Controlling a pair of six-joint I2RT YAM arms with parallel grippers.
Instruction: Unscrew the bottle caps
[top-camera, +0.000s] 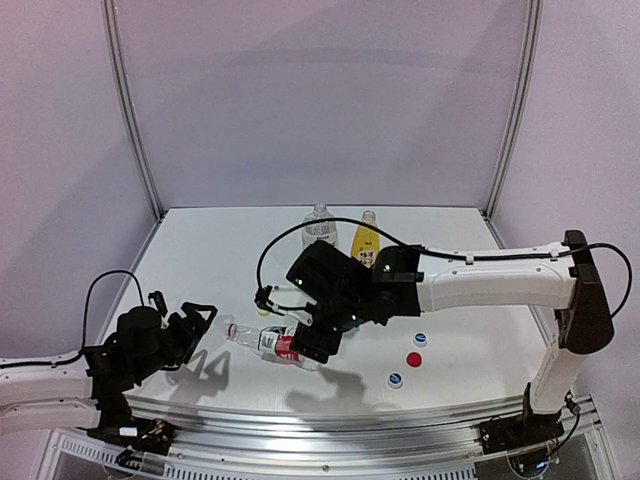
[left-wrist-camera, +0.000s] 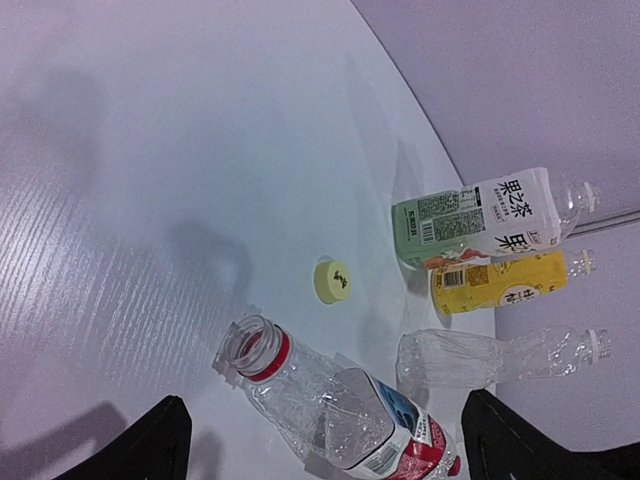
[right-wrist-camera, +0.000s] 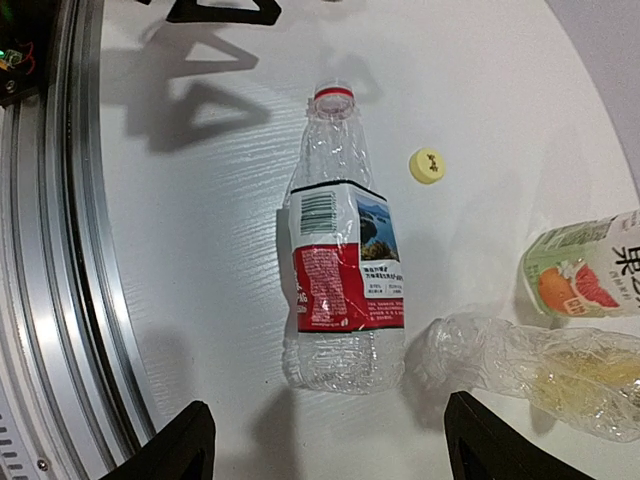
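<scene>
Bottle with red label (right-wrist-camera: 345, 290) lies capless on the counter (right-wrist-camera: 200, 260) between your left claw (left-wrist-camera: 325, 450) and right claw (right-wrist-camera: 330, 445), both spread wide and empty; seemingly no grip needed, yellow cap (right-wrist-camera: 428, 165) loose beside its neck.

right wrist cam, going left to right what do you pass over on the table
metal rail → red-label bottle, lying down with its cap off → yellow cap → clear plain bottle
</scene>
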